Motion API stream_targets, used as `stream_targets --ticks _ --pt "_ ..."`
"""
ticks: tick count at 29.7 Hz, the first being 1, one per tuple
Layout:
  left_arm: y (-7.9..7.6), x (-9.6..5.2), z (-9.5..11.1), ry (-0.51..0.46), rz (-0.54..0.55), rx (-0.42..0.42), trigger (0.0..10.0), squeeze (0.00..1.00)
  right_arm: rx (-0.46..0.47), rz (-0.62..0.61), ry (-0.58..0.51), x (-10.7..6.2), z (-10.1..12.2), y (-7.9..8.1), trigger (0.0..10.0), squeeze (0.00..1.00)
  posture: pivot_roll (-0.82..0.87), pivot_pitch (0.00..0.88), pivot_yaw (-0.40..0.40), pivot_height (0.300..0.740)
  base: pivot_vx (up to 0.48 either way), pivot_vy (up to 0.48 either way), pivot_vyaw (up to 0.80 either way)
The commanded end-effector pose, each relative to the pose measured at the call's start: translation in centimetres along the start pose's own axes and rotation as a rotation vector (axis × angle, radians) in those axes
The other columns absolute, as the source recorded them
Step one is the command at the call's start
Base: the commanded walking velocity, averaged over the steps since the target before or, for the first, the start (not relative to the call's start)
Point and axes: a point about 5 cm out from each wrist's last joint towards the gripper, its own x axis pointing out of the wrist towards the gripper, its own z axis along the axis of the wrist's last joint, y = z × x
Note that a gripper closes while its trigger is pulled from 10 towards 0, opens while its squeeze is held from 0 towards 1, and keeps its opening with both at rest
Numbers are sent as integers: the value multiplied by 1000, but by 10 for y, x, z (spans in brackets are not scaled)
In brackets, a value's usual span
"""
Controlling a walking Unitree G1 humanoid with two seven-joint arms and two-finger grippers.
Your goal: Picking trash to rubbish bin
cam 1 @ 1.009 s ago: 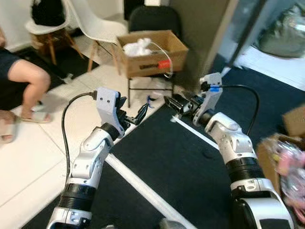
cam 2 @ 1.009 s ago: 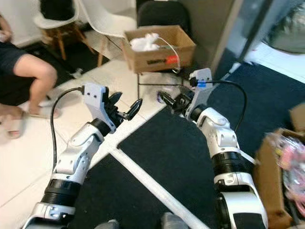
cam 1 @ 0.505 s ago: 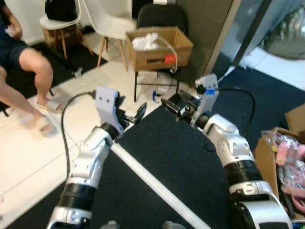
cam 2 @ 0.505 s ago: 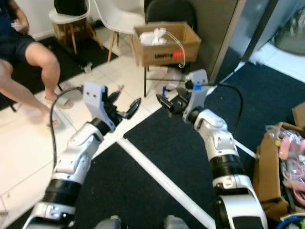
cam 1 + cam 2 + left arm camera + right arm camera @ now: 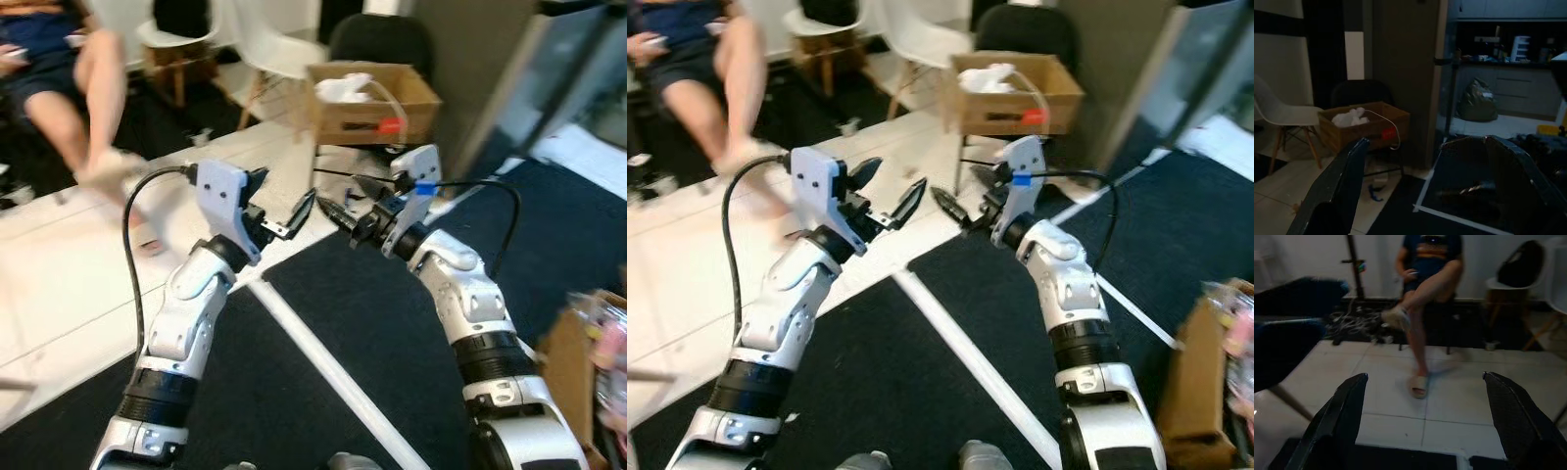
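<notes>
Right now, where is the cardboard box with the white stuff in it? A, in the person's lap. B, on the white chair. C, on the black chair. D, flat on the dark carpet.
C: the cardboard box rests on the seat of the black chair, its thin legs visible beneath it.

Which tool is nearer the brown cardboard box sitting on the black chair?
Right. The right tool is raised just in front of the brown cardboard box on the black chair, slightly to its left. The left tool is further left, over white floor tiles.
</notes>
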Motion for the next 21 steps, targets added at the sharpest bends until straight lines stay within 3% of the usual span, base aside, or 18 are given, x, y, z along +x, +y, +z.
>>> stream_targets --ticks 1,9,12,16,21 --pt "-6 2 -3 -6 -9 0 10000 0 -16 0 -9 -4 1 -1 10000 0 -46 0 -77 740 0 0 781" --pt "-7 8 -15 21 -49 -100 10000 0 -8 48 13 -5 -5 8 10000 0 -64 0 -80 740 0 0 781" --pt "-6 8 -18 24 -48 -95 10000 0 -15 63 6 -6 -3 10 10000 0 -66 0 -78 740 0 0 781" --pt "3 12 -21 25 40 -79 10000 0 20 29 -4 -6 -2 -1 10000 0 -67 0 -78 740 0 0 775" --pt "10 11 -21 27 112 -52 10000 0 80 2 -33 -4 0 -4 10000 0 -63 0 -78 740 0 0 775"
